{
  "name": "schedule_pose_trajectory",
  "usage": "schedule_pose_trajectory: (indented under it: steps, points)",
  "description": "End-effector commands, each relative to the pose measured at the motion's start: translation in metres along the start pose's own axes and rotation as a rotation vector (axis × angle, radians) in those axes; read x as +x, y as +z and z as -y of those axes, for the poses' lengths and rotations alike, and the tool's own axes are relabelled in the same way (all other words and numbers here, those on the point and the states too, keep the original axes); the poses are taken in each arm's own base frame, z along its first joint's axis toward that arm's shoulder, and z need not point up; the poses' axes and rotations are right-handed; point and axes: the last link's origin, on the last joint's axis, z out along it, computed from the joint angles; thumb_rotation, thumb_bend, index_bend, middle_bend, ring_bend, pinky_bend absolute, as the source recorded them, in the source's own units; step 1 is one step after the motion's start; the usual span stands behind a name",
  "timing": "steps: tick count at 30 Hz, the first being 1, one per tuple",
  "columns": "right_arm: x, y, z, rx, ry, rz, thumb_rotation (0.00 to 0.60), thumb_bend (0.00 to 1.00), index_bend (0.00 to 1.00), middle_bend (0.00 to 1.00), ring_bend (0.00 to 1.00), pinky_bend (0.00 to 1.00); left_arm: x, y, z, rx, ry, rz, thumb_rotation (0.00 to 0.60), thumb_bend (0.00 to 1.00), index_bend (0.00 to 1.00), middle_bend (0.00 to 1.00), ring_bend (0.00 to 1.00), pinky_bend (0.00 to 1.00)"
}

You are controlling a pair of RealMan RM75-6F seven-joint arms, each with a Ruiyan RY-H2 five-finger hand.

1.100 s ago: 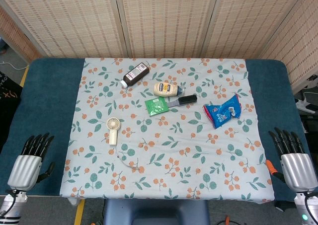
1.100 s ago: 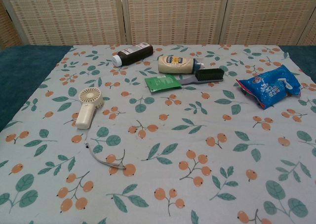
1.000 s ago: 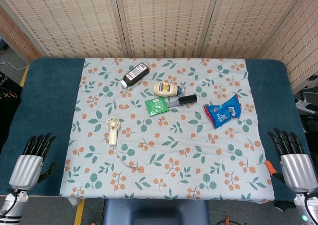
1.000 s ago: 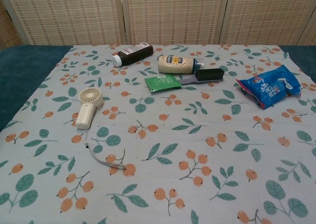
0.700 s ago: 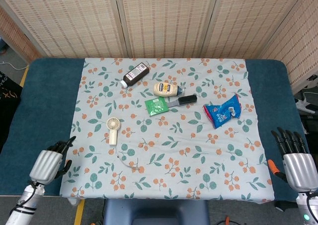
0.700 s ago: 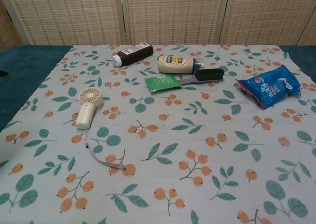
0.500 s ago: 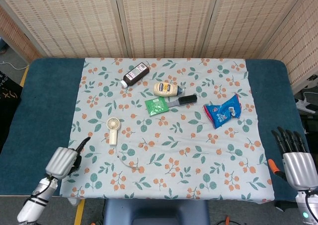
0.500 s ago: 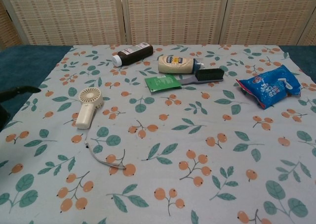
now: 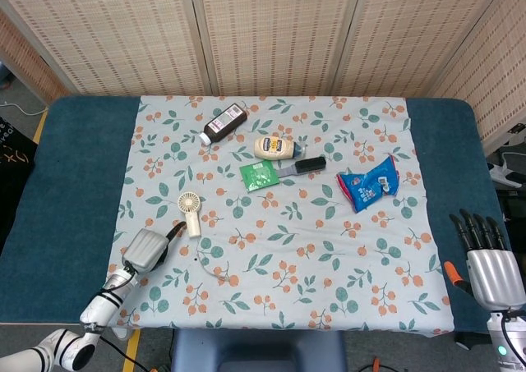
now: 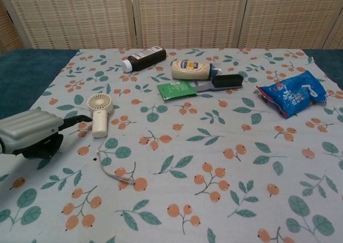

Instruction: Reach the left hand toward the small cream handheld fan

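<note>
The small cream handheld fan (image 9: 190,211) lies on the floral cloth (image 9: 329,249) at its left side, head away from me and handle toward me; its white strap (image 10: 114,173) trails toward the front. My left hand (image 9: 147,250) hovers low just left of and in front of the fan. In the chest view the left hand (image 10: 30,133) holds nothing, and one dark finger (image 10: 78,118) stretches to the handle of the fan (image 10: 99,114), touching it or nearly so. My right hand (image 9: 486,261) stays at the front right edge, fingers straight and apart, empty.
Behind the fan lie a dark bottle (image 9: 224,123), a cream squeeze bottle (image 9: 275,148), a green packet (image 9: 259,176) and a black brush (image 9: 300,166). A blue snack bag (image 9: 370,183) sits to the right. Woven screens (image 9: 271,35) stand behind the table.
My left hand swept from the table's front left corner inward onto the cloth, up to the fan. The fan's handle swung from pointing front-left to straight toward me. The right hand barely moved.
</note>
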Motion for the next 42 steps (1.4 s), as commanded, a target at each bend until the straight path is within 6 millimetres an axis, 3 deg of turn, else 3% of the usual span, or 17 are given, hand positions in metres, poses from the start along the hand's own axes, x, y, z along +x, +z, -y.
schedule_pose_trajectory:
  steps: [1, 8, 22, 42]
  points:
    - [-0.001, 0.000, 0.000, -0.001, -0.003, 0.003, 0.600, 0.21, 0.00, 0.00, 0.00, 0.00, 0.004, 0.001, 0.001, 0.001, 0.007, -0.033, 0.600, 0.95, 0.00, 0.96, 0.89, 1.00]
    - [-0.001, 0.000, 0.001, -0.003, -0.003, 0.008, 0.600, 0.21, 0.00, 0.00, 0.00, 0.00, 0.010, -0.001, 0.001, -0.001, 0.008, -0.066, 0.600, 0.95, 0.00, 0.96, 0.89, 1.00]
    - [0.001, 0.001, -0.001, -0.015, -0.003, 0.002, 0.600, 0.21, 0.00, 0.00, 0.00, 0.00, 0.010, 0.017, -0.006, -0.010, 0.018, -0.054, 0.600, 0.95, 0.00, 0.96, 0.89, 1.00]
    - [0.002, 0.000, -0.001, -0.019, -0.003, -0.001, 0.600, 0.21, 0.00, 0.00, 0.00, 0.00, 0.004, 0.013, -0.004, -0.017, 0.051, -0.022, 0.600, 0.95, 0.00, 0.96, 0.89, 1.00]
